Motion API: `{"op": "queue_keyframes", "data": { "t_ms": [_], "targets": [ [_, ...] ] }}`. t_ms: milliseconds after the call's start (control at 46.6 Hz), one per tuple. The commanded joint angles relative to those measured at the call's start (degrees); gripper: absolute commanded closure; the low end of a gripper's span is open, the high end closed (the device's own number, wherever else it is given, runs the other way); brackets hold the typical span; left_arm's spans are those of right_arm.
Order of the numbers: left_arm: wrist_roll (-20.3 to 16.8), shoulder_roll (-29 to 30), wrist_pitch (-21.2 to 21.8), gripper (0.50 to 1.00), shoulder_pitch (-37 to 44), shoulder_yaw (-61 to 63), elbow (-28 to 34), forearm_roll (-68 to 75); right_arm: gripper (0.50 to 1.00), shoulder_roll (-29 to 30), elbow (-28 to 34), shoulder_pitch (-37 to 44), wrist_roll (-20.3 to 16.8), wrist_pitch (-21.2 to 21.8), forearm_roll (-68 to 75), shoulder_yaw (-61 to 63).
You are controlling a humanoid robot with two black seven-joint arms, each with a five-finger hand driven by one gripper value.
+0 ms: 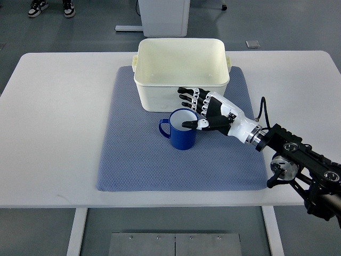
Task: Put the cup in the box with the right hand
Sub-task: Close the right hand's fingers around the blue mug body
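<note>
Right hand (198, 109) at the blue cup (181, 129), thumb over the rim, fingers spread behind it (not closed yet). Cup sits on the mat (133, 154) just before the box (181, 72). Grasp, lift, placement remain.

Robotics lab or test room. Plain white worktop (48, 133) on white legs, bare grey floor (80, 26) around it. White equipment pedestal (164, 16) at 12 o'clock, metal floor plate (252, 44) at 1 o'clock. A person's sneakered feet (51, 7) stand at 11 o'clock. Blue mat (133, 160) laid out as a staged work area.
</note>
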Motion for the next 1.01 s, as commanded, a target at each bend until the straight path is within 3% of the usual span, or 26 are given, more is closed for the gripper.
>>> {"op": "queue_keyframes", "data": {
  "t_ms": [0,622,987],
  "targets": [
    [-0.1,0.0,0.0,0.500,0.0,0.0,0.0,0.0,0.500,0.0,0.0,0.0,0.2,-0.5,0.0,-0.4],
    [-0.1,0.0,0.0,0.500,0.0,0.0,0.0,0.0,0.500,0.0,-3.7,0.1,2.3,-1.5,-0.2,-3.7],
    [0.0,0.0,0.0,0.500,0.0,-0.1,0.0,0.0,0.500,0.1,-3.8,0.1,3.4,-4.9,-0.2,-6.0]
  ]
}}
